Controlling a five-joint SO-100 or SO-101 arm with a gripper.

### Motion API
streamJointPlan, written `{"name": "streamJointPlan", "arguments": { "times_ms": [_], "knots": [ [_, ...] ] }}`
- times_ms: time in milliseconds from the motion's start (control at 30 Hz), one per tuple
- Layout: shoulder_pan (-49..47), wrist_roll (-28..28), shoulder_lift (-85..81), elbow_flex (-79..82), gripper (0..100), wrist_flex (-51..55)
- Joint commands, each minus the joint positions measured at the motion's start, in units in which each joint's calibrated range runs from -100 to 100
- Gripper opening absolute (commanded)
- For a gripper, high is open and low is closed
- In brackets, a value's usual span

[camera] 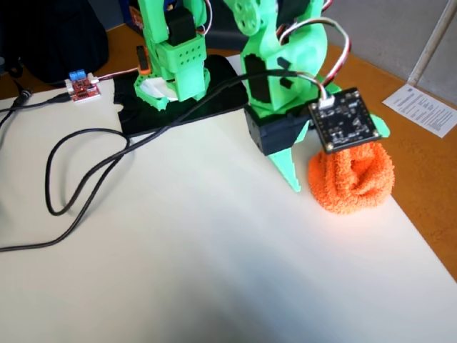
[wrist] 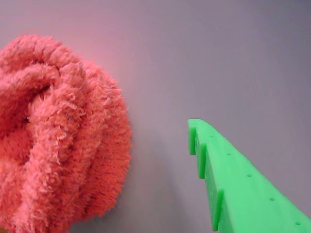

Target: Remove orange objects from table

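- Wrist view: orange lump (wrist: 58, 141) sits left on the pale surface (wrist: 218, 58), one green finger (wrist: 233, 179) just beside it, not touching. It looks soft, light and squashy, so I'd pinch a thick fold.
- Fixed view: gripper (camera: 314, 168) is down at the lump, near the surface's right edge. Can't tell if it's open. Cables (camera: 78, 164) lie left; wood desk (camera: 428, 153) lies beyond.

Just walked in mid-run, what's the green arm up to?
The green 3D-printed arm has its gripper lowered beside the bright orange fuzzy terry-cloth lump, which sits near the edge of the cream-white table. In the wrist view one green finger points at bare table to the right of the lump, apart from it. The lump looks ungripped and rests on the table. Whether the jaws straddle it cannot be told.
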Motion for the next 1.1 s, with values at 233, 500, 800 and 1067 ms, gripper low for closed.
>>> {"name": "streamJointPlan", "arguments": {
  "times_ms": [233, 500, 800, 1067],
  "knots": [
    [0.5, 0.7, 0.4, -1.6, 56, -0.1],
    [0.3, 0.2, 2.1, 1.1, 56, -4.8],
    [-0.6, 0.6, 5.0, 2.3, 56, -7.3],
    [-2.3, 1.8, 7.2, 2.6, 50, -8.1]
  ]
}}
